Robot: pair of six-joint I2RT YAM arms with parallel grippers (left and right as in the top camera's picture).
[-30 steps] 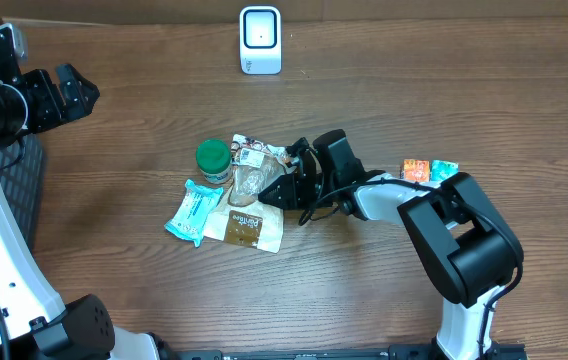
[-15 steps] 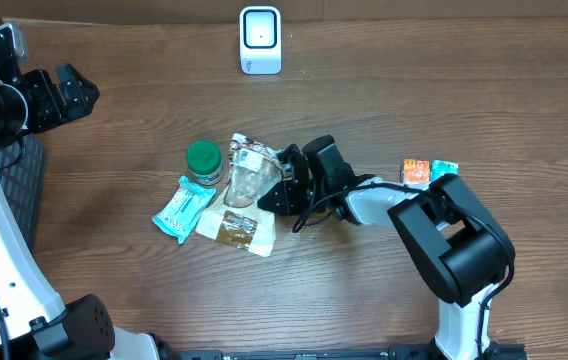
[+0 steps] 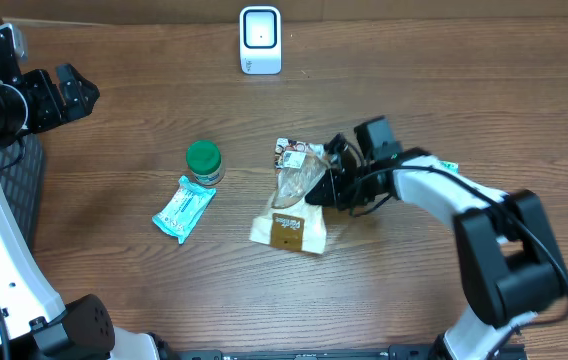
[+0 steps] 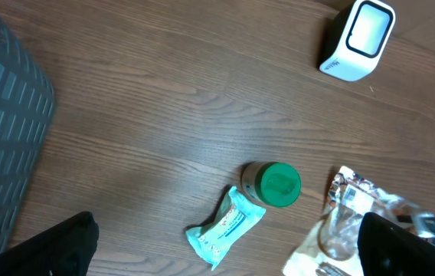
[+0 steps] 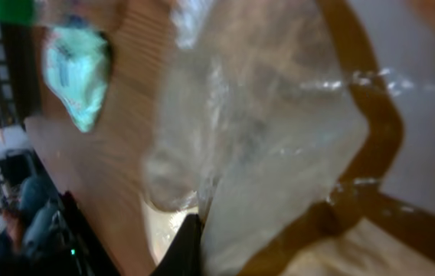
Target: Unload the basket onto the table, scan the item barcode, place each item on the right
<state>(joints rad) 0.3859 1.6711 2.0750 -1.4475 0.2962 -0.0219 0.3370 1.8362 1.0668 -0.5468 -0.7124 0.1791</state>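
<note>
The item is a clear-and-brown plastic pouch [image 3: 289, 207] lying at mid-table, its upper end raised. My right gripper [image 3: 325, 184] is shut on the pouch's right side edge. In the right wrist view the pouch [image 5: 279, 153] fills most of the frame and one dark fingertip [image 5: 188, 247] presses against it. The white barcode scanner [image 3: 260, 40] stands at the table's far edge, its window facing up; it is also in the left wrist view [image 4: 358, 38]. My left gripper [image 3: 59, 93] hangs open over the far left, holding nothing, its fingers spread wide in the left wrist view [image 4: 229, 249].
A green-lidded jar [image 3: 204, 162] and a teal packet [image 3: 184, 208] lie left of the pouch. A dark ribbed bin [image 4: 3, 130] sits at the table's left edge. A small green packet [image 3: 448, 166] peeks out behind the right arm.
My right gripper has shut on the pouch and dragged it right, away from the jar and teal packet, with its end lifted. The left arm has not moved.
</note>
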